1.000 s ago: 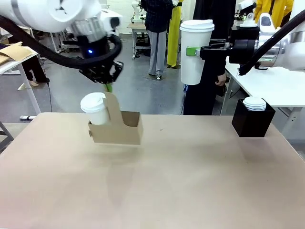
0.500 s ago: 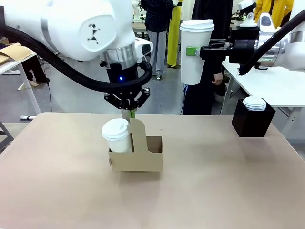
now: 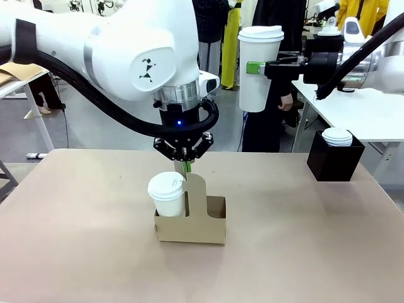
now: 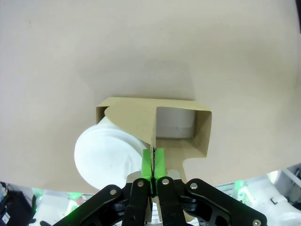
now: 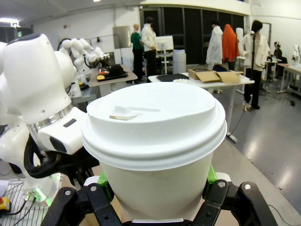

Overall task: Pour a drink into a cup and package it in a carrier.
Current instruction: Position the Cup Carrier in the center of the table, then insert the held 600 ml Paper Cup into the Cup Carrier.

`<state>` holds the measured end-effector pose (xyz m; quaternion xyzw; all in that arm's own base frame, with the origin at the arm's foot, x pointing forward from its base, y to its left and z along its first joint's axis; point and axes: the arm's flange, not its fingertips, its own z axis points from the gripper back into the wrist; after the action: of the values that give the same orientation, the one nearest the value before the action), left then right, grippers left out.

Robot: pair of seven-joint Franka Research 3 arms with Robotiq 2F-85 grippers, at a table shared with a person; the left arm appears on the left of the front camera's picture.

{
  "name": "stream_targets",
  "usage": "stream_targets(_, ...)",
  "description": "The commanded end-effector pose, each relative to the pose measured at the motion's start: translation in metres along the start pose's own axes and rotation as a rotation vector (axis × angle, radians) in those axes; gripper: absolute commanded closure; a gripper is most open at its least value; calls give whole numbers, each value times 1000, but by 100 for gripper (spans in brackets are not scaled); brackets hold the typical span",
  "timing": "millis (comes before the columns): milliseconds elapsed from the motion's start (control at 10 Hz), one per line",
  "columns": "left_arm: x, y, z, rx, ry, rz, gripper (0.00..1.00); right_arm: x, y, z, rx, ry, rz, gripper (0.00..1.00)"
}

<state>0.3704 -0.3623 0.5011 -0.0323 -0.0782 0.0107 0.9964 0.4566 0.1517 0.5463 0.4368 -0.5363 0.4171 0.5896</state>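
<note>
Directly above the carrier [image 3: 189,222], its tall handle tab [image 3: 196,189] is being pinched edge-on by the left gripper [image 3: 185,165], whose green pads [image 4: 147,162] are being pressed close together on the cardboard. Whether the carrier's base is being rested on the table [image 3: 303,252] cannot be told. One lidded cup [image 3: 168,193] is being carried in the carrier's left slot, while the slot on its right side is being left free.

High above the carrier and off to its right, a second cup [image 3: 259,66], also lidded, is being clasped around its body by the right gripper [image 3: 255,67], with its long axis upright. The coming move is judged to turn on this: the free slot is lying below and to the left of the second cup, on the carrier's side nearer the right arm, so a carry across and a straight lowering are being called for.

Two cups, one carrier, one black box [image 3: 333,163] well to the carrier's right and one stack of lids [image 3: 337,136] in it are being counted.
</note>
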Motion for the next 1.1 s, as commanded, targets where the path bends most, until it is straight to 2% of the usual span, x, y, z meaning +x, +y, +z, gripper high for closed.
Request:
stream_targets(0,2,-13,-9,42,-15,12,98,4,0,-3,-10,-4,13,19)
stream_targets(100,-1,-16,-11,65,-10,-38,98,4,0,-3,-10,-4,13,19)
stream_targets(200,2,-5,-2,6,-7,-5,98,4,0,-3,-10,-4,13,19)
stream_targets(1000,2,-5,-2,6,-7,-5,98,4,0,-3,-10,-4,13,19)
